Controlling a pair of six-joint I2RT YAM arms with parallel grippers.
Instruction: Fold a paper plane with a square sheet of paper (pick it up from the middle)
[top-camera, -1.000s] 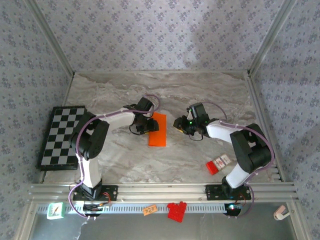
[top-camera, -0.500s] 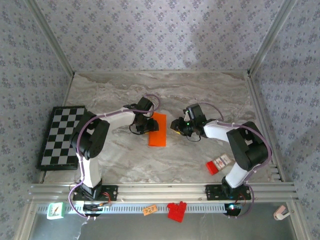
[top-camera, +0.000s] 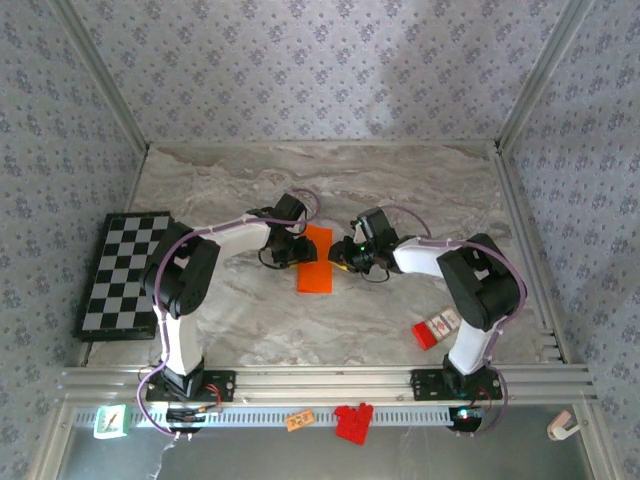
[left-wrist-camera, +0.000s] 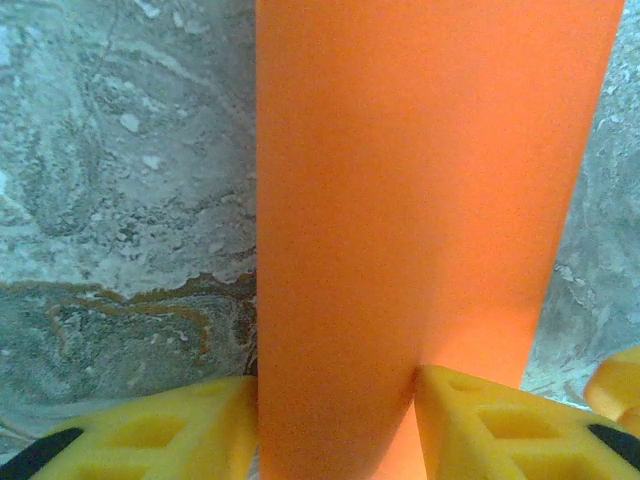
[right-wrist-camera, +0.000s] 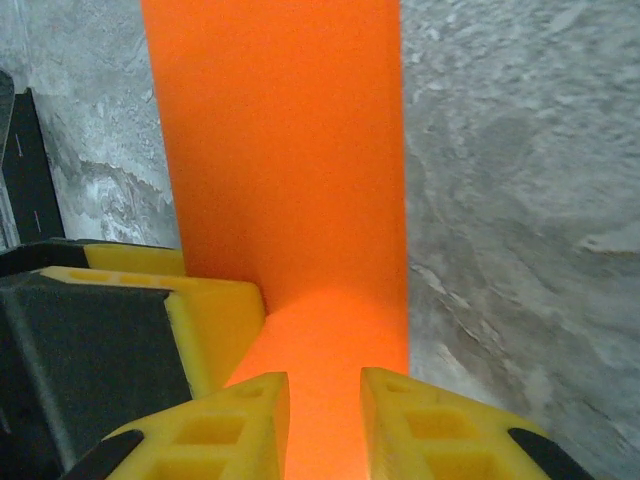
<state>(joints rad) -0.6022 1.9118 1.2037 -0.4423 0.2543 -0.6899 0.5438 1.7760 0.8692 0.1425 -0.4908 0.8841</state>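
Observation:
The square sheet of paper (top-camera: 315, 260) is bright orange and folded to a narrow strip, lying mid-table. My left gripper (top-camera: 297, 247) is at the middle of its left edge. In the left wrist view the paper (left-wrist-camera: 420, 200) lies flat between my left gripper's (left-wrist-camera: 335, 410) yellow fingers, which are part open. My right gripper (top-camera: 338, 262) is at the strip's right edge. In the right wrist view its jaws (right-wrist-camera: 325, 410) stand narrowly apart over the paper (right-wrist-camera: 280, 150), with the left gripper's finger (right-wrist-camera: 215, 320) close on the left.
A checkerboard (top-camera: 125, 272) lies at the table's left edge. A small red-and-white box (top-camera: 437, 328) sits near the right arm's base. Red blocks (top-camera: 353, 421) and a small orange tag (top-camera: 299, 421) rest on the front rail. Patterned walls enclose the table.
My right gripper has moved left from beside the paper to its right edge, and its jaws have narrowed a little. The left gripper and the paper have stayed put.

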